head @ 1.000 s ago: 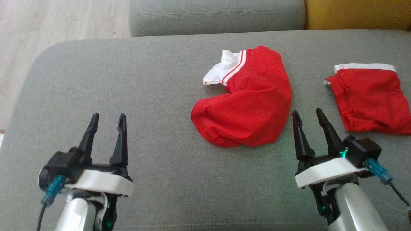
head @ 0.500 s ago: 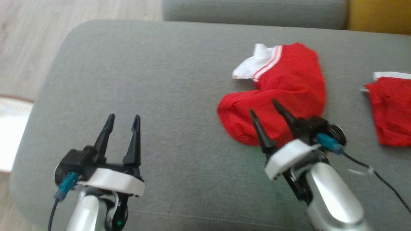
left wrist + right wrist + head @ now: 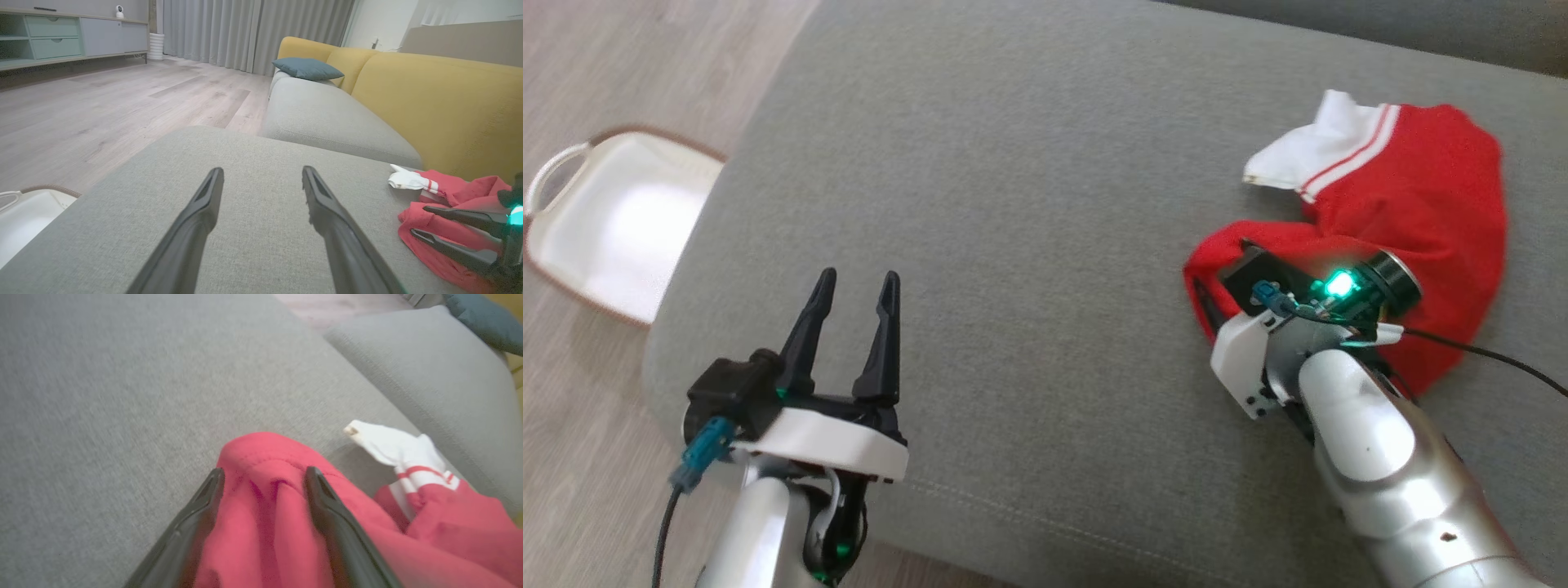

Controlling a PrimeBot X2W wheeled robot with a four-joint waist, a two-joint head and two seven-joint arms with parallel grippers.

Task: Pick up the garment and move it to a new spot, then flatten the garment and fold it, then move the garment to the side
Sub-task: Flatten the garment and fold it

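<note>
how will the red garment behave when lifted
Probably floppy: the red garment lies crumpled in soft folds, so it should sag. Likely light, being thin cloth. The right gripper straddles one fold, so it may lift unevenly.

The red garment [image 3: 1421,188] (white striped cuff) lies crumpled — bunched on the grey cushion [image 3: 1029,163].

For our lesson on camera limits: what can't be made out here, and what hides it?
Head view: fingers of the right gripper, hidden under its own wrist.
Head view: near edge of the garment, covered by the right arm.
Head view: white basket, partly behind the cushion.
Right wrist view: garment blurred, cut by the bottom edge.
</note>
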